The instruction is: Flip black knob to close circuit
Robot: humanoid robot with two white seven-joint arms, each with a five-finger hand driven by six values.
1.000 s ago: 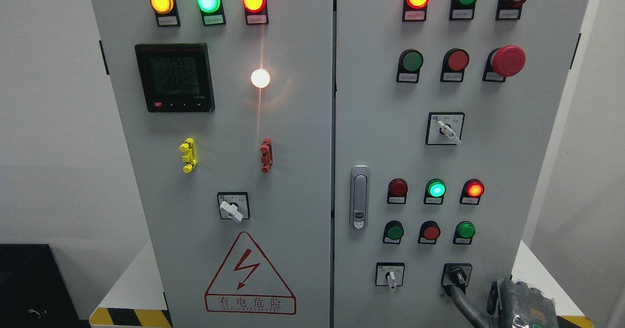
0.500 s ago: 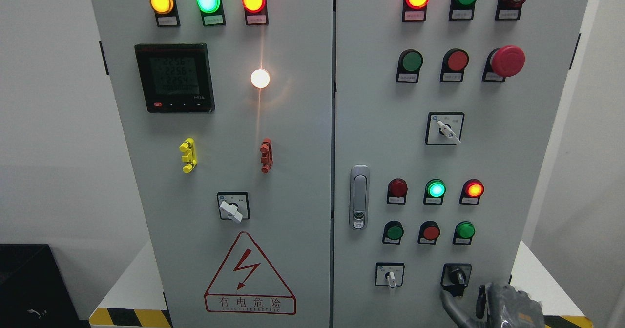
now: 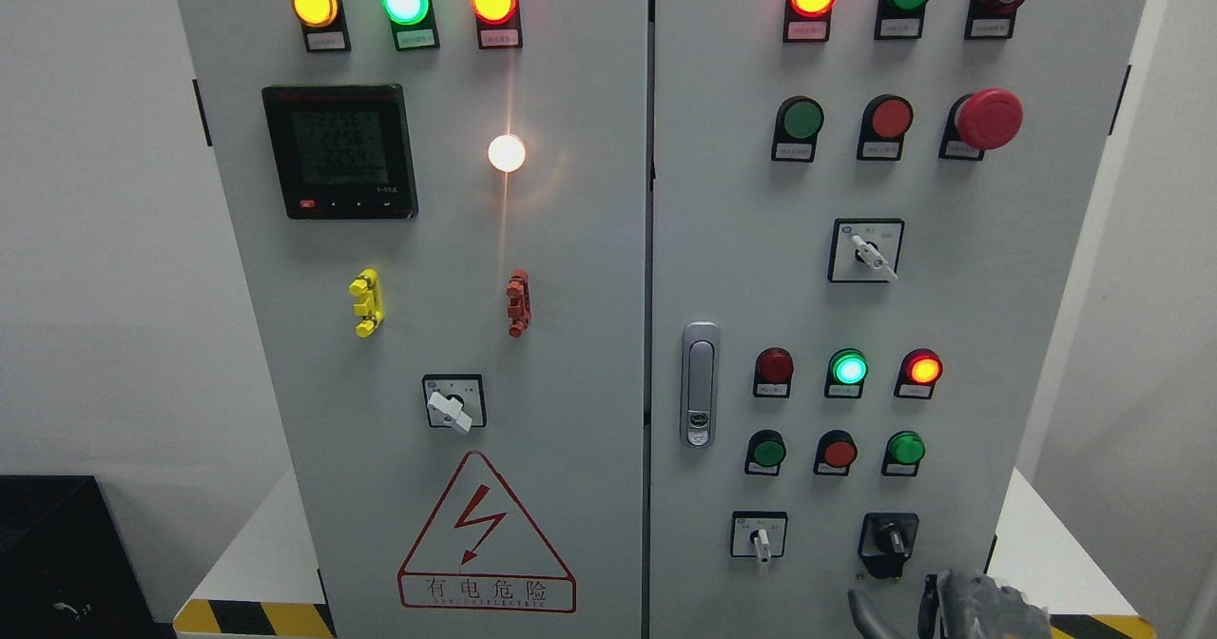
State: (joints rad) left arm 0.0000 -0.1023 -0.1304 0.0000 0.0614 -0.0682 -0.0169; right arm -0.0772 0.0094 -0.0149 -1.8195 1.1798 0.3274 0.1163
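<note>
So the right hand (image 3: 960,606), dark grey with fingers, is poking up from the bottom edge of the head view, low on the right door of the grey metal control cabinet (image 3: 742,268). Only the top of it shows, with one finger sticking out to the left. It's holding nothing, but whether the fingers are spread or curled I honestly can't tell, too much is cut off. The left hand isn't in the shot at all.

The small black rotary knob on its black square plate (image 3: 889,537) sits just above the hand and slightly left, clear of the fingers with a gap between them. Its pointer looks tilted a bit up and to the left, though it's small and dark so don't quote me.

Progress-wise, my read is the flip either just got done or hasn't happened; one frame can't settle that. Nothing is touching the knob. Farther left of the hand there's the white-handled selector switch (image 3: 760,536), untouched, and well above it a lit green round indicator lamp (image 3: 848,369).
</note>
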